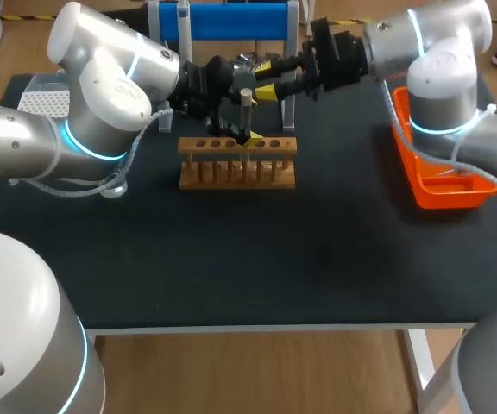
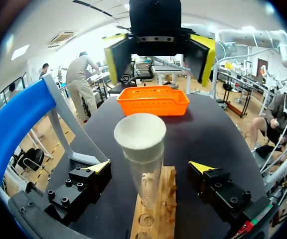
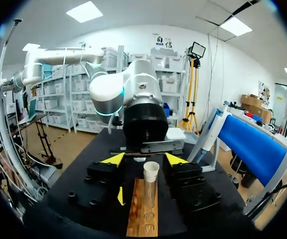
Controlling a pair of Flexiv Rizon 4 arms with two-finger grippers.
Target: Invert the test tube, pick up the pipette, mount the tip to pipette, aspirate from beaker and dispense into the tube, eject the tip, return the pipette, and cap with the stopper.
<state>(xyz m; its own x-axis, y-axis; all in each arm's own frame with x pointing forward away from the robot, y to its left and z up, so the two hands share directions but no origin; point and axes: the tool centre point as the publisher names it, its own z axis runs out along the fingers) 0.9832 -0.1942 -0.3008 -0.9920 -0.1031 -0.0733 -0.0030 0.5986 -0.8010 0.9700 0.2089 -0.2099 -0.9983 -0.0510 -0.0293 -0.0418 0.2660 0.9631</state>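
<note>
A black table (image 1: 231, 259) carries a low wooden rack with a row of holes (image 1: 236, 164) near its middle. A clear glass test tube (image 1: 246, 112) stands upright in one of the rack's central holes, and a white tapered stopper (image 2: 140, 132) sits in its mouth. The left pincer (image 2: 151, 169) reaches in from the left, its yellow-tipped fingers set wide apart on either side of the tube and clear of the glass. The right pincer (image 3: 145, 160) comes in from the right, a little farther back and higher. Its fingers are also spread, with the stopper just beyond their tips but untouched. The two pincers face each other across the tube. To the right of the rack, well apart from it, an orange plastic basket (image 1: 443, 185) lies along the table's right side under the right arm. At the far edge, behind the pincers, stands a frame with a blue horizontal bar (image 1: 231, 19).
</note>
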